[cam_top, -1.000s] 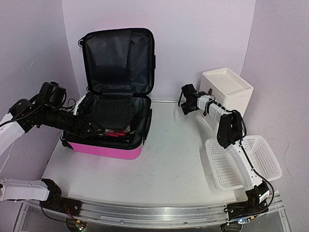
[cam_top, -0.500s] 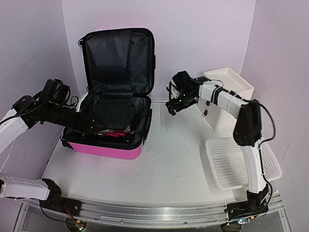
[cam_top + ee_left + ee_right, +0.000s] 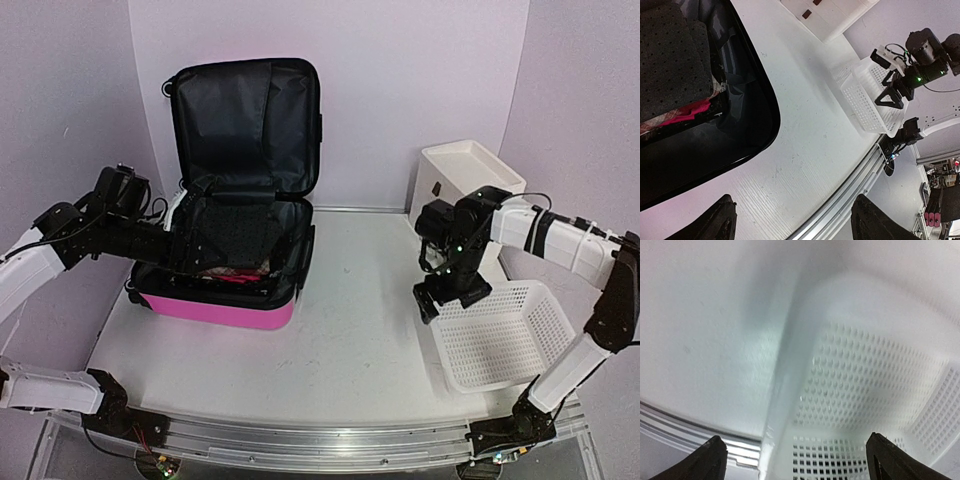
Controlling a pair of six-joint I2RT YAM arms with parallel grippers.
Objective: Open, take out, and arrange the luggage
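The hot-pink suitcase [image 3: 215, 306] lies open at the left of the table, its black-lined lid [image 3: 245, 125] standing upright. Inside are a dark perforated fabric item [image 3: 235, 232] and something pink-red [image 3: 240, 274]; both show in the left wrist view, the fabric [image 3: 670, 65] above the pink item [image 3: 690, 110]. My left gripper [image 3: 192, 257] hovers over the suitcase's left part, open and empty [image 3: 795, 225]. My right gripper [image 3: 440, 296] is open and empty, above the left rim of the white mesh basket [image 3: 505, 335], as the right wrist view [image 3: 800, 465] shows.
A white plastic drawer stack [image 3: 470, 180] stands at the back right, behind the basket. The basket rim [image 3: 785, 390] runs right under my right gripper. A metal rail [image 3: 320, 440] runs along the table's front edge. Walls close in at the back and both sides.
My right arm has swung away from the suitcase's right side, toward the front and up to the basket's left rim. My left arm has barely moved over the suitcase.
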